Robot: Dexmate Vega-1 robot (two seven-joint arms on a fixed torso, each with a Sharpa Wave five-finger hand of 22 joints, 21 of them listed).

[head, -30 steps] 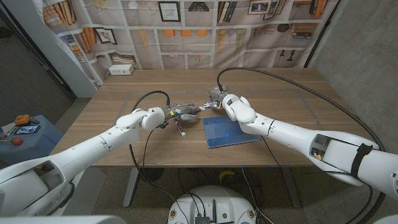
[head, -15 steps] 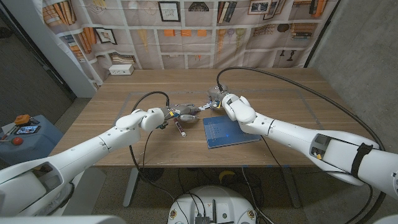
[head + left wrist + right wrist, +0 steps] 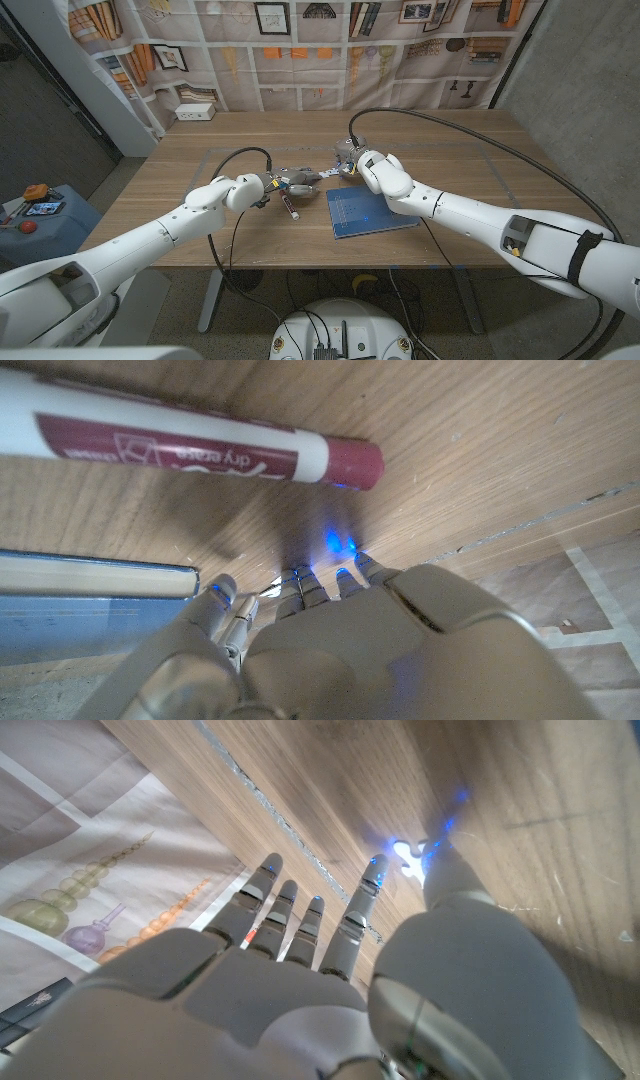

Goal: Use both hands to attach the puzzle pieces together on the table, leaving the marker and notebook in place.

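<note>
The pale puzzle pieces [image 3: 318, 176] lie on the wooden table [image 3: 440, 150] between my two hands. My left hand [image 3: 291, 184] reaches in from the left, its fingertips [image 3: 300, 576] down on the wood beside the pieces. My right hand [image 3: 348, 165] comes from the right with fingers spread, and its thumb presses on a white puzzle piece [image 3: 405, 850]. Neither hand wraps around anything. The marker [image 3: 291, 206] [image 3: 190, 445], white with a maroon label and cap, lies just in front of my left hand. The blue notebook [image 3: 371, 210] [image 3: 90, 575] lies in front of my right hand.
Tape lines [image 3: 500, 165] mark a rectangle on the tabletop. Cables [image 3: 420, 115] loop from both wrists over the table. A printed bookshelf backdrop [image 3: 300, 50] hangs behind the table's far edge.
Both hands have shifted only slightly around the puzzle pieces. The marker and the notebook have not moved.
</note>
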